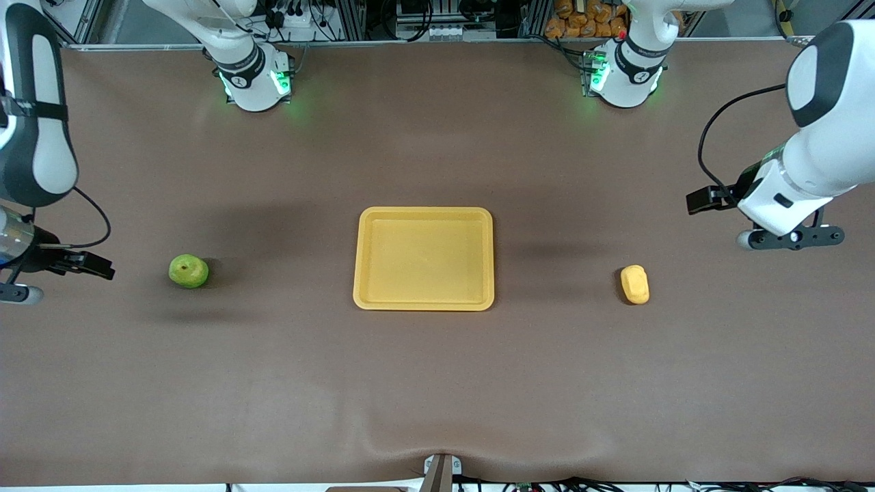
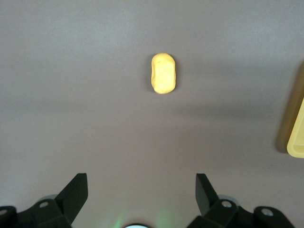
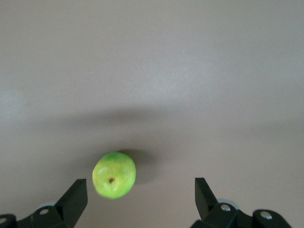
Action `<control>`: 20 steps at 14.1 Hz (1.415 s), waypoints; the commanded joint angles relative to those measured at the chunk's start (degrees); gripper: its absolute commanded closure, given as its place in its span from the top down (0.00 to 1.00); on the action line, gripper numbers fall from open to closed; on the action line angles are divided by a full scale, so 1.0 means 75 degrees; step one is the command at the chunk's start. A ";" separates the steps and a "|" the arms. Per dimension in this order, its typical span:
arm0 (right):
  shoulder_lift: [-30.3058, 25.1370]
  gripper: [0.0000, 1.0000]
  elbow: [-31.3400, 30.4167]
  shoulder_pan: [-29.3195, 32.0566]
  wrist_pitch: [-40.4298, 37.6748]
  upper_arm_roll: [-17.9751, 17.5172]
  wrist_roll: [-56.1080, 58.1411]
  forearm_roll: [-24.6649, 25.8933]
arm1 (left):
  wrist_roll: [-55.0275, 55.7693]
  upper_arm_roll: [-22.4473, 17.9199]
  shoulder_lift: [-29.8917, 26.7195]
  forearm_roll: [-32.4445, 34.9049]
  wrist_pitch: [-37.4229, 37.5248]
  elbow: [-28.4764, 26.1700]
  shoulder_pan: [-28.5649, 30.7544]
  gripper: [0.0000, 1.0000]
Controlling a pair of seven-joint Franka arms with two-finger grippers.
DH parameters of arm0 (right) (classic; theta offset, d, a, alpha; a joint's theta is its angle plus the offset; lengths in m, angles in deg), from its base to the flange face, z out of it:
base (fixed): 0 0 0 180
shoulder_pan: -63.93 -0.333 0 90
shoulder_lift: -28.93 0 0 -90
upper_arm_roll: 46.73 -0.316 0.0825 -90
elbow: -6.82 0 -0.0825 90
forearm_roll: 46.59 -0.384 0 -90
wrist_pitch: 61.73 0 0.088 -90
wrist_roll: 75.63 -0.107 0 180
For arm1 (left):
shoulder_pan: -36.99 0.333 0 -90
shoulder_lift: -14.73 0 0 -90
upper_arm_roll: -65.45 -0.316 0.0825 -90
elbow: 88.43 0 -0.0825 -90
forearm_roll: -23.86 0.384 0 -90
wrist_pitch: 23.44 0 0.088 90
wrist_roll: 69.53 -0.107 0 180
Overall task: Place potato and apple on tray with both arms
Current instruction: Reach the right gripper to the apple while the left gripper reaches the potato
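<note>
The left tool [image 1: 786,236] hangs over the brown tabletop [image 1: 437,383] at the left arm's end, and the right tool [image 1: 27,273] hangs at the right arm's end. The flat rectangular yellow-orange plastic tray [image 1: 424,301] lies empty in the middle. The small round yellow-green apple [image 1: 189,270] rests toward the right arm's end, and the small oblong yellow-orange potato [image 1: 635,284] toward the left arm's end.

In the left wrist view the left tool [image 2: 141,190] has its fingers wide apart and holds nothing; the potato [image 2: 164,73] lies ahead.

In the right wrist view the right tool [image 3: 141,192] is also spread and empty, with the apple [image 3: 114,175] just ahead.

I judge this is the approach step. Next, each tool must centre over its item and descend.
</note>
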 commanded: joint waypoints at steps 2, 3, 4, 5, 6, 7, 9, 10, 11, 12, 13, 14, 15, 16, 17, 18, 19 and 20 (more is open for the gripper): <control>0.0054 1.00 -0.0860 0.0102 0.1397 -0.0136 0.1080 0.0040 | 0.0169 0.0065 -0.0139 0.0111 -0.1034 -0.0864 0.0019 1.00; 0.0194 1.00 -0.0884 0.0102 0.1562 -0.0148 0.1210 0.0040 | 0.0193 0.0065 -0.0139 0.0099 -0.1303 -0.1051 0.0031 1.00; 0.0312 1.00 -0.0885 0.0067 0.1645 -0.0148 0.1328 0.0029 | 0.0193 0.0077 -0.0139 0.0088 -0.1538 -0.1215 0.0043 1.00; 0.0394 1.00 -0.0885 0.0009 0.1727 -0.0160 0.1433 0.0029 | 0.0193 0.0077 -0.0127 0.0064 -0.1726 -0.1345 0.0054 1.00; 0.0430 1.00 -0.0885 -0.0096 0.1751 -0.0160 0.1550 0.0040 | 0.0193 0.0077 -0.0127 0.0064 -0.1925 -0.1473 0.0054 1.00; 0.0523 1.00 -0.0885 -0.0213 0.1751 -0.0160 0.1807 0.0040 | 0.0193 0.0065 -0.0116 0.0064 -0.2205 -0.1614 0.0054 1.00; 0.0780 1.00 -0.0920 -0.0250 0.1821 -0.0160 0.2381 0.0029 | 0.0205 0.0065 0.0024 0.0064 -0.2721 -0.1860 0.0054 1.00; 0.0898 1.00 -0.0931 -0.0227 0.2077 -0.0160 0.2732 0.0029 | 0.0193 0.0065 0.0118 0.0064 -0.2933 -0.1896 0.0066 1.00; 0.0992 1.00 -0.0966 -0.0215 0.2323 -0.0160 0.3153 0.0029 | 0.0193 0.0065 0.0258 0.0076 -0.3039 -0.1897 0.0066 1.00; 0.1132 1.00 -0.0978 -0.0203 0.2534 -0.0160 0.3505 0.0029 | 0.0193 0.0054 0.0364 0.0076 -0.3180 -0.1897 0.0066 1.00; 0.1261 1.00 -0.0978 -0.0203 0.2676 -0.0171 0.3625 0.0029 | 0.0193 0.0054 0.0435 0.0076 -0.3332 -0.1897 0.0066 1.00; 0.1332 1.00 -0.0990 -0.0214 0.2724 -0.0172 0.3637 0.0029 | 0.0193 0.0054 0.0540 0.0099 -0.3449 -0.1897 0.0066 1.00; 0.1356 1.00 -0.1002 -0.0226 0.2724 -0.0172 0.3626 -0.0006 | 0.0193 0.0054 0.0610 0.0099 -0.3566 -0.1897 0.0066 1.00; 0.1344 1.00 -0.1083 -0.0250 0.2712 -0.0172 0.3626 -0.0111 | 0.0193 0.0054 0.0692 0.0099 -0.3695 -0.1897 0.0078 1.00; 0.1344 1.00 -0.1188 -0.0250 0.2678 -0.0195 0.3614 -0.0321 | 0.0228 0.0065 0.0774 0.0064 -0.3778 -0.1908 0.0078 1.00; 0.1309 1.00 -0.1270 -0.0250 0.2619 -0.0241 0.3602 -0.0601 | 0.0402 0.0065 0.0787 0.0052 -0.3918 -0.1966 0.0078 1.00; 0.1274 1.00 -0.1387 -0.0261 0.2561 -0.0242 0.3591 -0.0836 | 0.0706 0.0065 0.0798 0.0041 -0.4024 -0.2013 0.0136 1.00; 0.1239 1.00 -0.1458 -0.0261 0.2421 -0.0242 0.3591 -0.1105 | 0.0929 0.0065 0.0857 0.0041 -0.4025 -0.2014 0.0136 1.00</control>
